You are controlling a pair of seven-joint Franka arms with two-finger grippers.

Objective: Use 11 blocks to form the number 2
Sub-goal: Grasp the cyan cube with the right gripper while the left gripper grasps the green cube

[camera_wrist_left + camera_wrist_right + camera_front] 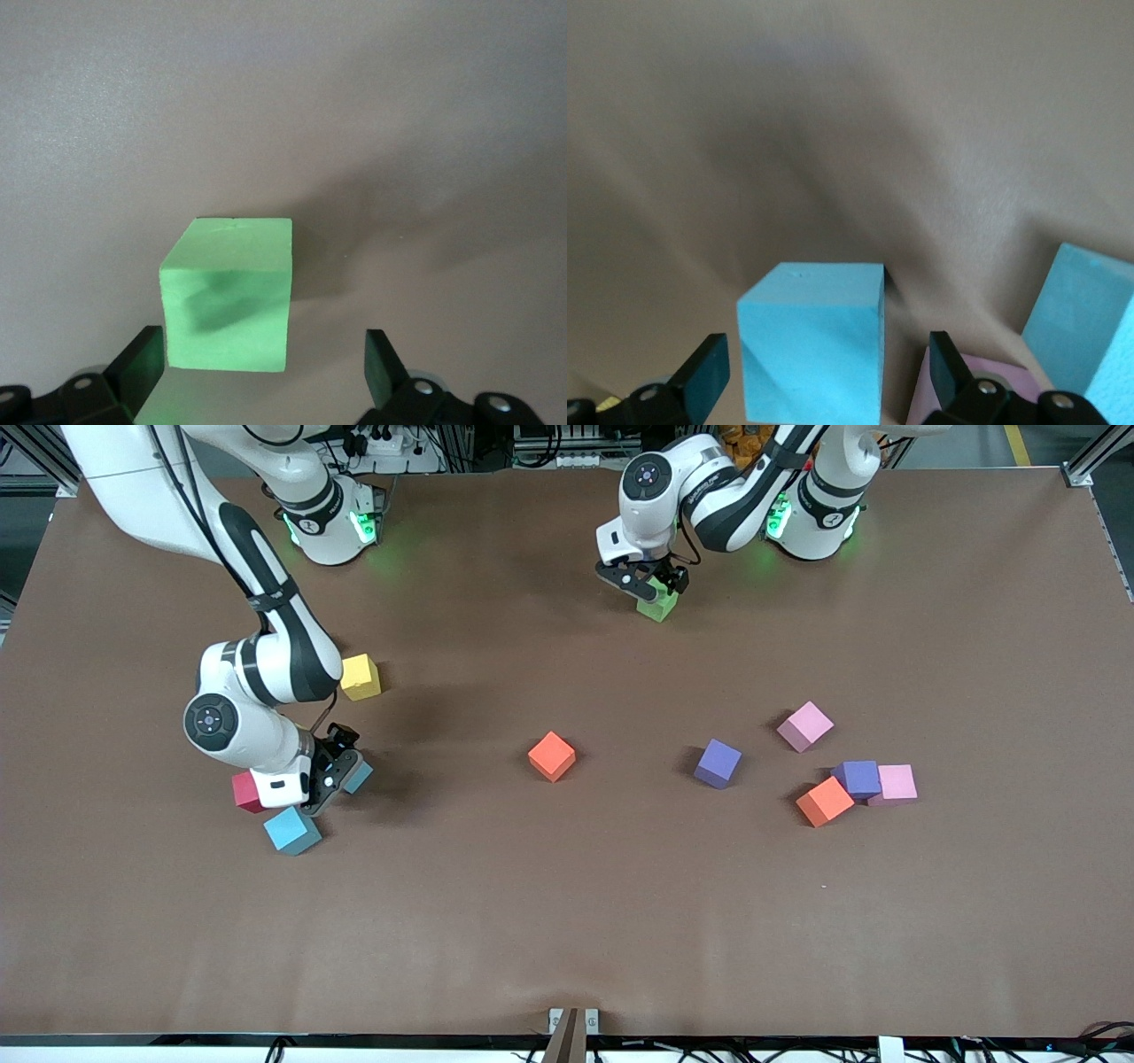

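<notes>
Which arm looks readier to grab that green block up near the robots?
Left: its open end effector already straddles the green block; the right end effector is busy over a cyan block.

Both arms: glossy white shells, black joint bands, round black caps with a small ring mark. Green lights glow at the bases. Black cables run alongside. Grippers black.

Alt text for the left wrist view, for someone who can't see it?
A green cube sits on the brown table, between the open left gripper, whose two dark fingers straddle it without clamping it.
</notes>
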